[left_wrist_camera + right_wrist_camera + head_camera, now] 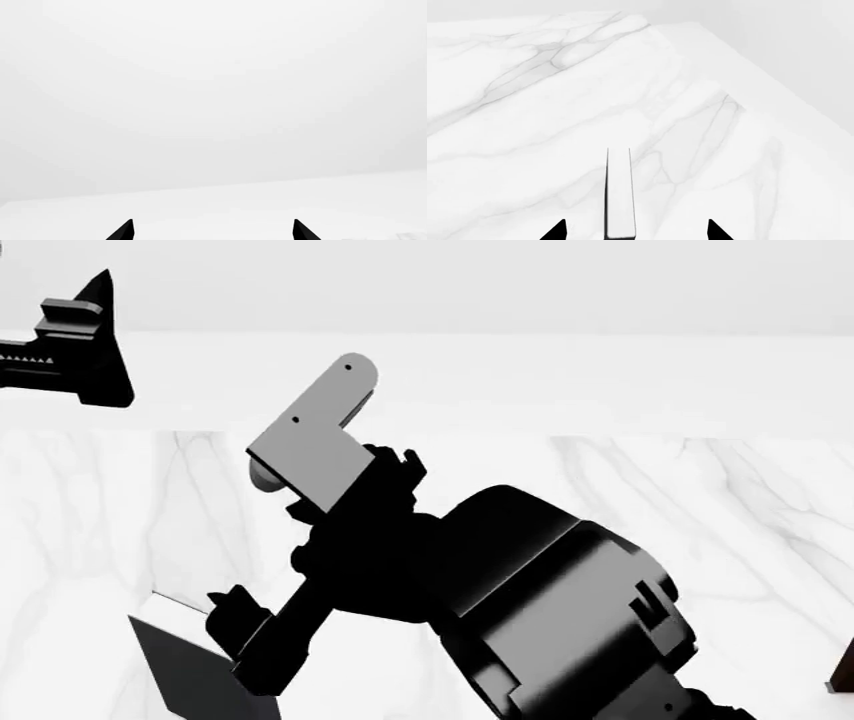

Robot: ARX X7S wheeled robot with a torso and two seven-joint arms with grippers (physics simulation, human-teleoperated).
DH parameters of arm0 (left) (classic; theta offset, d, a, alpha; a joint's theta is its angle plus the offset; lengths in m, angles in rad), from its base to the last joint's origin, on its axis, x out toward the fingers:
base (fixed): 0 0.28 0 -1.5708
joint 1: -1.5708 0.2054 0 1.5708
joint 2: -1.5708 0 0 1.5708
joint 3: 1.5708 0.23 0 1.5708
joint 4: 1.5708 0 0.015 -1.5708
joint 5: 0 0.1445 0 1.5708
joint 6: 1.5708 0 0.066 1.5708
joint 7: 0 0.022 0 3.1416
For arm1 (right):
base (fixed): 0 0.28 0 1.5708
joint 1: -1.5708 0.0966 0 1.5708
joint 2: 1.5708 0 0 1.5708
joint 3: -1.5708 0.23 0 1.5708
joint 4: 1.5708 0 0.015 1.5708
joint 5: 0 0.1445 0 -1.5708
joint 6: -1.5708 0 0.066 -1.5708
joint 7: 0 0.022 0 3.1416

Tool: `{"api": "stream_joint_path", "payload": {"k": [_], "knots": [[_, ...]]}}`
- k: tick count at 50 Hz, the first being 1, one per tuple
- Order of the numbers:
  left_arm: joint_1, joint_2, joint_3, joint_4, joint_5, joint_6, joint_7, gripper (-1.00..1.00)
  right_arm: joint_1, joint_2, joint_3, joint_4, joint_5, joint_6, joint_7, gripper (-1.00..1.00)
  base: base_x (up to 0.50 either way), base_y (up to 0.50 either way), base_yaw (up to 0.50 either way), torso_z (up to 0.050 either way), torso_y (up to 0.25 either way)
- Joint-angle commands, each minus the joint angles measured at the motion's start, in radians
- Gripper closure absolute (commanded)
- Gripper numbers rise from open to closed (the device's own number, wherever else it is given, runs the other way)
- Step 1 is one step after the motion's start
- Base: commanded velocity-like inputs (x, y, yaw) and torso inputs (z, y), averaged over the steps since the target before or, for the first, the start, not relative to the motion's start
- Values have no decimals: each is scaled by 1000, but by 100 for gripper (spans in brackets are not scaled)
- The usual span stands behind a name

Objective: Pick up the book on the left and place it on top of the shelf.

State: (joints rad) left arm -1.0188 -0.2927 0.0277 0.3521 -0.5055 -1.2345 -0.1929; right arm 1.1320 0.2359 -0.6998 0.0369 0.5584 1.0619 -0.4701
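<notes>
The book point(620, 195) shows edge-on in the right wrist view, a narrow white page edge between black covers. It stands between the spread fingertips of my right gripper point(636, 231), and neither tip touches it. In the head view the book point(187, 675) is a dark grey face at the lower left, with my right gripper point(247, 645) right beside it. My left gripper point(80, 350) hangs high at the upper left, far from the book. Its tips are wide apart with nothing between them point(213, 231). Only a dark brown sliver of the shelf point(842, 672) shows at the right edge.
A white marble tabletop point(667, 500) spreads under both arms, and its far edge meets a plain white wall. My bulky black right arm point(534, 610) fills the middle of the head view and hides the table behind it.
</notes>
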Motion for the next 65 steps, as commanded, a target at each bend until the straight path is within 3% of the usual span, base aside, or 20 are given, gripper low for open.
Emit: {"api": "stream_joint_path", "payload": {"k": [1,34,65], "knots": [[0,-2,6,0,-5,-1,-4,-100,-12,-61,-37,106,-23,-71,-15,-100,0,0,0,0,0],[10,-9,2,17,-27,-2,-13,-100,-29,-228,-167,584,-98,-334,-62,-100,0,0,0,0,0],[15,-12,6,22,-43,2,-23,-100,57,-235,-546,812,244,-536,36,-100,0,0,0,0,0]]}}
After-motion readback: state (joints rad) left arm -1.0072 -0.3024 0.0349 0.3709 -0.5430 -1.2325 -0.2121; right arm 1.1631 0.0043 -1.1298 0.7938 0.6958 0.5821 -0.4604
